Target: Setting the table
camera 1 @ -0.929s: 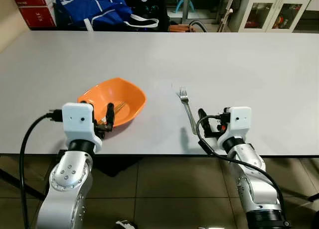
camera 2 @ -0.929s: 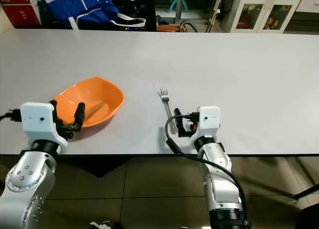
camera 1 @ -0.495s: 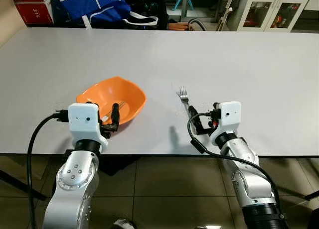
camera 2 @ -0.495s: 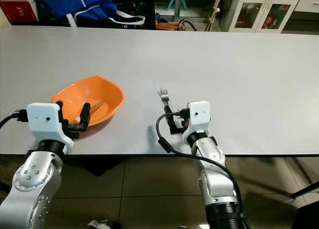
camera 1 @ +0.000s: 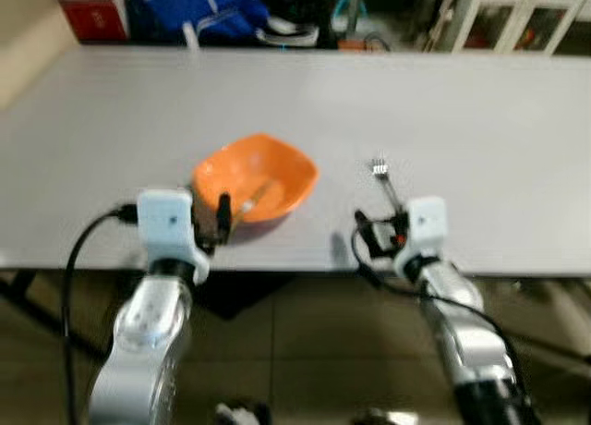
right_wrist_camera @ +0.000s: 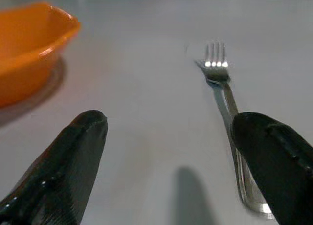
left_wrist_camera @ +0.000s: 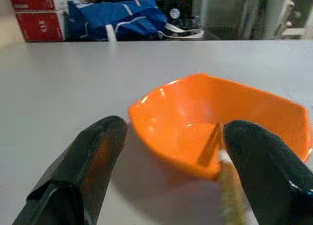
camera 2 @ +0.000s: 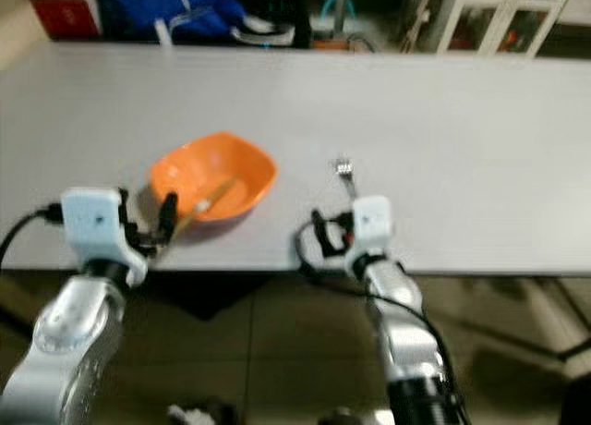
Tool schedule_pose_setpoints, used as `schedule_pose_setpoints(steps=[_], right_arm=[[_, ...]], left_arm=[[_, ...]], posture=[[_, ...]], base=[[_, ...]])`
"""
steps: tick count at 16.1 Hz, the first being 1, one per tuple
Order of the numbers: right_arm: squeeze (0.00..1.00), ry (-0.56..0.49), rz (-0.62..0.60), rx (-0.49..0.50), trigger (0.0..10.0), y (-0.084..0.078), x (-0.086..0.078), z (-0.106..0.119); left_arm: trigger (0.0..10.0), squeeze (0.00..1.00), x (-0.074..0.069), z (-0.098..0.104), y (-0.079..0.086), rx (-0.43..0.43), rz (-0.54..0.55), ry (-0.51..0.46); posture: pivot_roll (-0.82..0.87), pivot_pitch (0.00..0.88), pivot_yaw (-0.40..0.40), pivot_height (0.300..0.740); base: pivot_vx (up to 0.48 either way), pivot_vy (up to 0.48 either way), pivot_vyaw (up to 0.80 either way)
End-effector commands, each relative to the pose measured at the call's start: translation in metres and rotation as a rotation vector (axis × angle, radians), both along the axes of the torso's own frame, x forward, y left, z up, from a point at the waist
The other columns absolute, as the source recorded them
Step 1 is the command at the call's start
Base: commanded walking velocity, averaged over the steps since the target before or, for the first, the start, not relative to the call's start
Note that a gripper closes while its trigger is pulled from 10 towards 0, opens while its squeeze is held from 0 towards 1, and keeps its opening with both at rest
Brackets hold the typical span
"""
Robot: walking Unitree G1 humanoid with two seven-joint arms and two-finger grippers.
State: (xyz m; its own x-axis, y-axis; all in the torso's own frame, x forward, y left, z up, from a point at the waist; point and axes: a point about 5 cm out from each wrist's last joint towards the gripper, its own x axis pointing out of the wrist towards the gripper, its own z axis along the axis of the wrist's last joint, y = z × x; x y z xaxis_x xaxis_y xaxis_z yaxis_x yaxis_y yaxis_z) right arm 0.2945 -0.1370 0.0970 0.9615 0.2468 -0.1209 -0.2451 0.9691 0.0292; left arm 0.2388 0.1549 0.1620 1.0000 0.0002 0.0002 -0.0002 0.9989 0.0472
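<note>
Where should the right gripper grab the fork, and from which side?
Grip the fork by its slim handle, probably mid-length, closing across its width from above. It lies flat on the table, tines pointing away from the robot, handle end nearest the open right gripper. Flat metal leaves little edge, so the fingers must come down low.

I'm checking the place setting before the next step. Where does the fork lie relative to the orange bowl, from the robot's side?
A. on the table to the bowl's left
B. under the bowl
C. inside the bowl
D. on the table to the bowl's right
D: the fork lies flat on the table, apart from the orange bowl, on the right gripper's side.
</note>
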Motion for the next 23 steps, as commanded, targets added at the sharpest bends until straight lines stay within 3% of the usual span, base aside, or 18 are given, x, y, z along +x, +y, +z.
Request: schedule_pose_setpoints(steps=[1,10,13,14,17,19,21,23], right_arm=[[0.0,0.005,0.01,0.007,10.0,0.005,0.0,-0.001],[0.0,0.02,0.021,-0.001,10.0,0.004,-0.001,-0.008],[0.0,-0.07,0.017,-0.005,10.0,-0.001,0.0,-0.009],[0.0,-0.091,0.012,-0.025,10.0,-0.001,0.003,-0.015],[0.0,-0.123,0.058,-0.092,10.0,0.017,0.013,-0.019],[0.0,-0.102,0.028,-0.055,10.0,0.023,0.023,-0.021],[0.0,-0.022,-0.028,0.01,10.0,0.015,0.03,-0.029],[0.0,-0.018,-0.045,0.003,10.0,0.008,0.03,-0.033]], left_arm=[[10.0,0.0,0.002,0.003,0.003,0.009,0.001,-0.007],[10.0,0.0,0.005,-0.002,0.009,-0.011,0.01,0.016],[10.0,0.0,0.0,-0.023,0.024,0.028,0.041,-0.019],[10.0,0.0,0.0,-0.04,0.034,0.06,0.084,0.007],[10.0,0.0,0.006,-0.054,0.037,0.066,0.091,0.023],[10.0,0.0,0.012,-0.063,0.035,0.056,0.087,0.023],[10.0,0.0,0.015,-0.072,0.037,0.037,0.088,0.029],[10.0,0.0,0.017,-0.071,0.039,0.03,0.077,0.02]], posture=[[-0.05,0.091,0.012,0.74],[-0.05,0.078,0.012,0.74],[-0.04,0.073,0.01,0.74],[-0.04,0.072,0.012,0.74],[-0.04,0.065,0.018,0.74],[-0.03,0.065,0.016,0.74],[-0.03,0.062,0.014,0.74],[-0.03,0.063,0.016,0.74]], base=[[0.0,0.469,0.0],[0.0,0.478,0.0],[0.0,0.48,0.0],[0.0,0.48,0.0],[0.0,0.48,0.0],[0.0,0.48,0.0],[0.0,0.48,0.0],[0.0,0.48,0.0]])
